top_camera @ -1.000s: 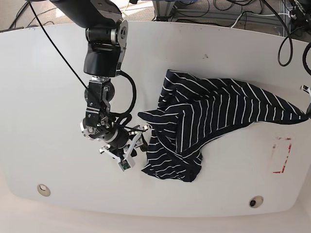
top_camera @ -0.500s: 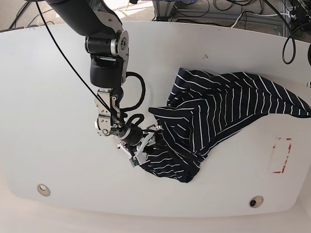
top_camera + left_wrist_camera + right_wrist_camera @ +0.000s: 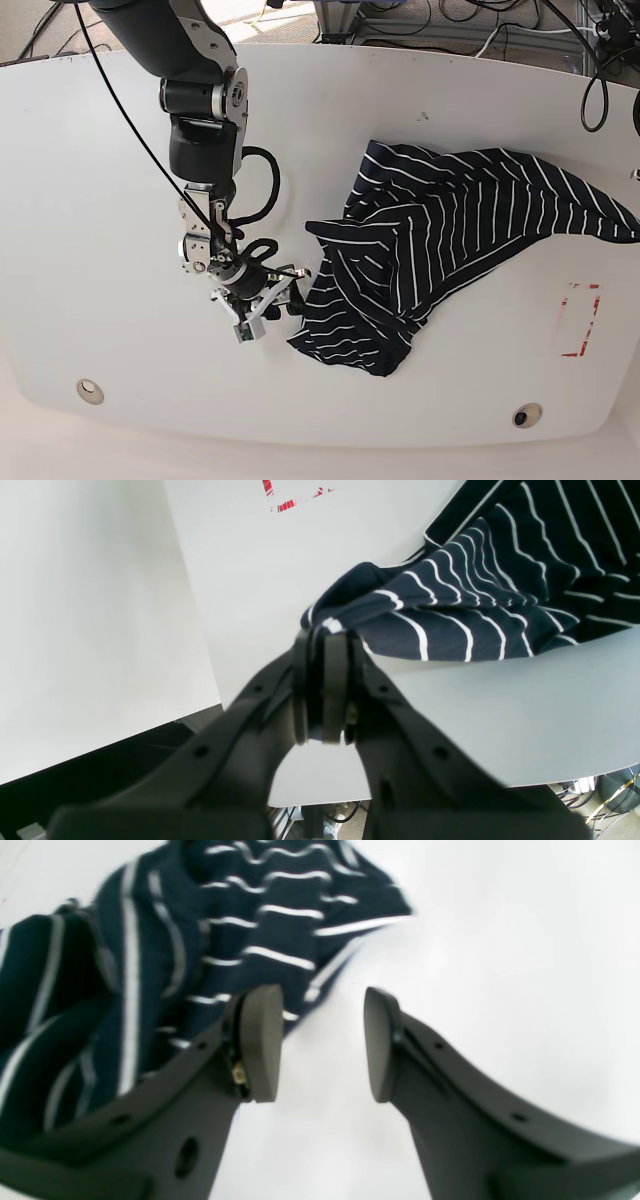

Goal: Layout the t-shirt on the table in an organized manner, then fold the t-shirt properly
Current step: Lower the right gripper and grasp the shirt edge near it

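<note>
The dark navy t-shirt [image 3: 440, 240] with thin white stripes lies bunched on the right half of the white table [image 3: 100, 150]. Its right tip stretches to the base view's right edge. In the left wrist view, my left gripper [image 3: 322, 635] is shut on a corner of the t-shirt [image 3: 475, 595], held high above the table [image 3: 250, 580] near its edge. My right gripper [image 3: 275, 295] hovers low at the shirt's left hem. Its fingers [image 3: 260, 1040] stand open, one resting by the t-shirt [image 3: 150, 940] edge, with only bare table [image 3: 500, 940] between them.
A red-outlined rectangle mark [image 3: 580, 320] sits right of the shirt and also shows in the left wrist view [image 3: 295, 495]. Two round fittings [image 3: 90, 390] [image 3: 526, 415] lie near the front edge. Cables [image 3: 450, 25] run beyond the far edge.
The shirt slid right, its right tip pulled farther out and its left flap drawn in. My right gripper pushed right into the hem, then backed left; it stayed open.
</note>
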